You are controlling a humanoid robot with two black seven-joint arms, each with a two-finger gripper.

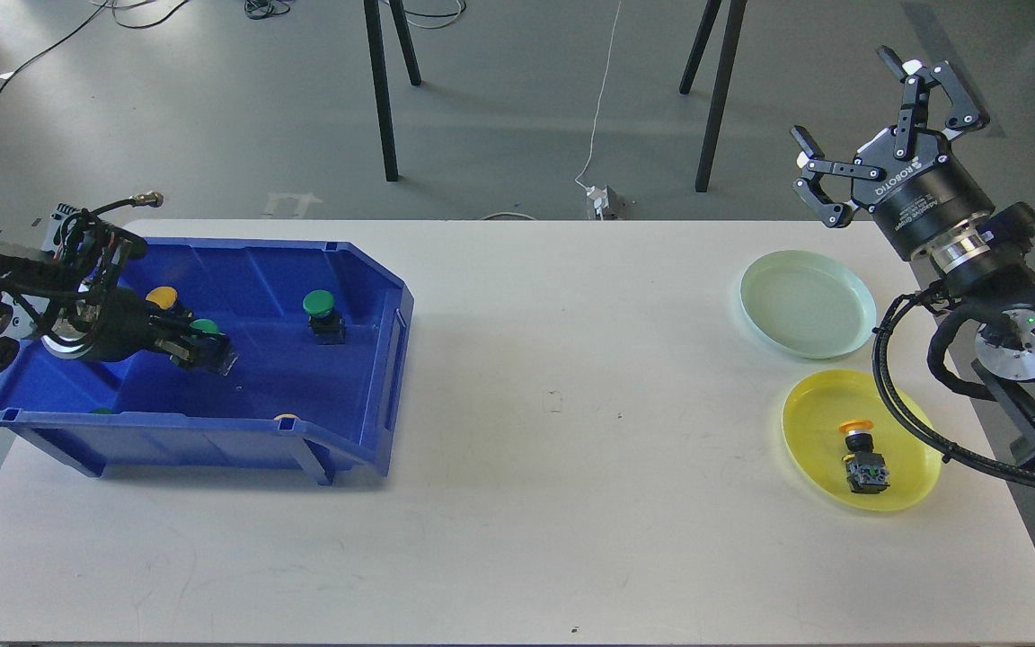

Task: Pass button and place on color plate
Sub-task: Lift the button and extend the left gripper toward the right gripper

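One yellow button [862, 454] lies on its side on the yellow plate [913, 485].

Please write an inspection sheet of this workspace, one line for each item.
Surface: white table, bare in the middle.
Job's things: blue bin at left with green button and others; yellow plate holds a yellow button; green plate empty.
Clutter: nothing seen.
Grippers: left gripper down inside the bin, fingers unclear; right gripper raised, open, empty.
Cables: white cable and plug on the floor.
Surroundings: grey floor, black stand legs.
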